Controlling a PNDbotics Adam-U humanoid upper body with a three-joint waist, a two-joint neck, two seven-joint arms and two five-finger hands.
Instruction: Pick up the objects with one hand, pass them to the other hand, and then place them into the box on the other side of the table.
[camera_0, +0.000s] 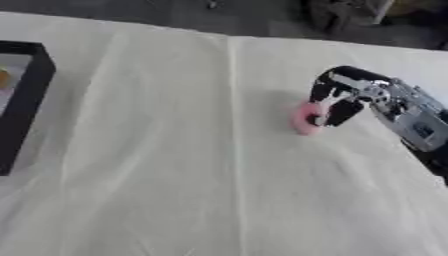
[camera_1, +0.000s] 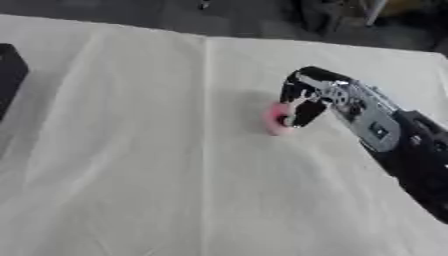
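The robot's right hand (camera_0: 350, 97) is curling its black fingers around a small round pink object (camera_0: 306, 118) lying on the cream tablecloth (camera_0: 175, 175) right of centre, and should be seating it securely before lifting toward the black box (camera_0: 26, 100).

1. The right arm (camera_1: 411, 160) is seen entering from the right edge and reaching up and to the left; its forearm is black, with a silver section at the wrist.
2. The right hand (camera_0: 354, 92) is held palm down, wrist raised, fingers (camera_0: 325, 90) curled downward.
3. The thumb (camera_0: 343, 112) is set opposite the fingers, pointing down, with a narrow gap kept between them.
4. A pink object (camera_0: 306, 118) is met by the fingertips and thumb tip; whether it is pinched or only touched cannot be told.
5. The left arm and left hand are found in neither view.
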